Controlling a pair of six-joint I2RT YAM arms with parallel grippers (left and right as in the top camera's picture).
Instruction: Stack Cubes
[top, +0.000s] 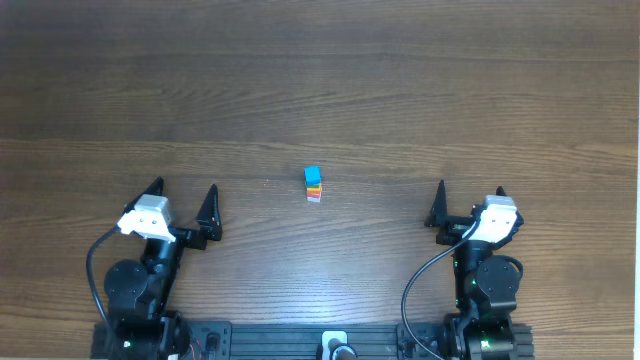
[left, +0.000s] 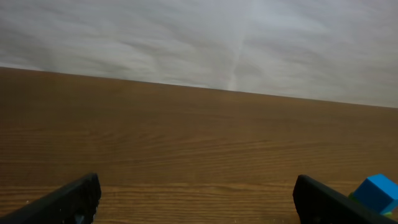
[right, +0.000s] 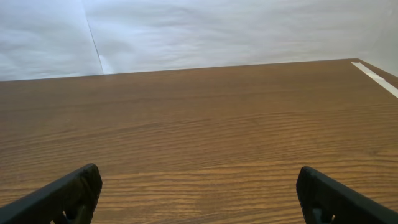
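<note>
Fingers first: the left gripper (top: 183, 197) has its two fingers (left: 68, 200) spread wide apart with nothing between them, just bare table (left: 186, 143). Same deal on the right gripper (top: 468, 200): fingers (right: 65, 196) wide apart and holding nothing.

Moving outward, both grippers sit raised near their own bases, one on each side of the table, well apart from each other. The thing that matters is the little stack (top: 313, 185) standing between them, roughly mid-table and a bit farther out from the bases than the fingertips. The blue cube (top: 313, 174) is on top, a green cube (top: 314, 187) is right under it, and there's something reddish at the very bottom that I can't make out properly. The stack's long axis is straight up, and it looks upright, not leaning.

From the left gripper the stack lies off toward the robot's right and slightly ahead. You can catch the blue cube (left: 377, 193) just past its inner finger in the left wrist view. From the right gripper it lies off to the robot's left. I'd call the left arm a touch nearer, though not by much.

Honestly, it looks like the stacking is already done. If anything else needs to go on top, it would have to come straight down onto the blue one without nudging the column.
</note>
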